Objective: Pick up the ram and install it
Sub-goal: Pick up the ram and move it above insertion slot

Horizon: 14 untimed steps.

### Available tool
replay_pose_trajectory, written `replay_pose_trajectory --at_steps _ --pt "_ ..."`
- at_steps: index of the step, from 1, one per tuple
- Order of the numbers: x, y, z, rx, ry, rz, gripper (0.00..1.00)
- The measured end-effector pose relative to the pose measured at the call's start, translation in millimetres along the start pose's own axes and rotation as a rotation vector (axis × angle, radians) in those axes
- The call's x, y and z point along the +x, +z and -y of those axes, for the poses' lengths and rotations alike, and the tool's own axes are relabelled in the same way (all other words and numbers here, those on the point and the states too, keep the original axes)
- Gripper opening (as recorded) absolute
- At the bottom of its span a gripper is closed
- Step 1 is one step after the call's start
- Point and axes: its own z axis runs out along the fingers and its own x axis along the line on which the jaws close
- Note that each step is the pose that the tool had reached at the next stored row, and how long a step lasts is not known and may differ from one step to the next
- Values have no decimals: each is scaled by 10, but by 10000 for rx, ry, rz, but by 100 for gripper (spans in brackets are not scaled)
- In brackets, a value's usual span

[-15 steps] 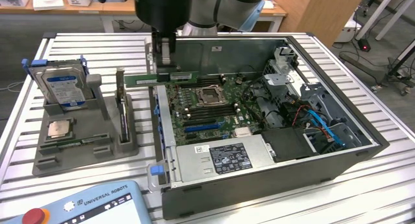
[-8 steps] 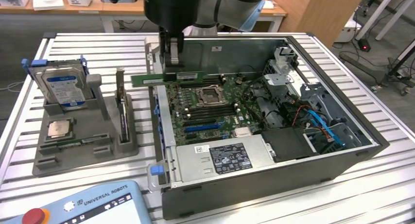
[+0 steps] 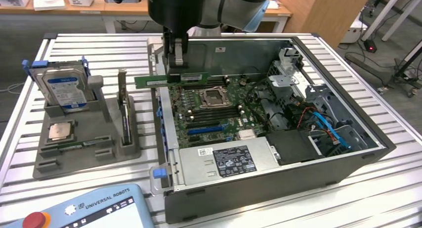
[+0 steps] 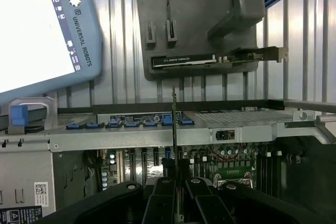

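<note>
Exterior view: the black robot arm's pincer [image 3: 176,72], in the upper centre of the frame, is clamped on the ram [image 3: 158,81], a long, thin green circuit-board stick. It is held level in the air above the left-side wall of the open black computer case [image 3: 264,183] and the edge of the green motherboard [image 3: 218,109]. At the exterior view's left, a grey moulded holder [image 3: 86,154] on the slatted metal table [image 3: 369,198] carries a blue-framed hard drive [image 3: 66,89], a square silver processor [image 3: 61,130] and a dark expansion card [image 3: 123,114] standing on edge. A pale blue teach pendant [image 3: 92,208] lies in the lower left corner.

Wrist view: the pincer's [image 4: 177,182] black fingers [image 4: 163,192] press on both faces of the ram [image 4: 174,124], seen edge-on as a thin line crossing the case's metal rim [image 4: 131,139]. Beyond the rim lie the expansion card [image 4: 199,60] and the pendant [image 4: 47,24].
</note>
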Motion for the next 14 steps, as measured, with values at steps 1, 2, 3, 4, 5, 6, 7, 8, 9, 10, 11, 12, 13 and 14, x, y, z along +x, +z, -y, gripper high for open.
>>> replay_pose_trajectory --at_steps 1,2,3,4,5,6,7,8,9,10,11,12,13,14 --pt "0 0 0 0 0 0 13" --pt "0 0 0 0 0 0 13" --pt "0 0 0 0 0 0 13" --pt "0 0 1 0 0 1 13" --pt "0 0 2 0 0 0 13" --pt "-1 0 7 -1 -2 0 13" --pt "-1 0 12 -1 -2 -1 13" --pt "-1 0 16 0 -1 0 13" --pt "-2 0 24 0 0 1 13" --pt "-2 -1 36 -1 0 -1 13" --pt "-2 -1 49 0 -1 0 13" --pt "-3 0 60 0 -1 0 13" --pt "-3 0 72 0 -1 1 13" --pt "-4 -1 84 0 0 0 13"
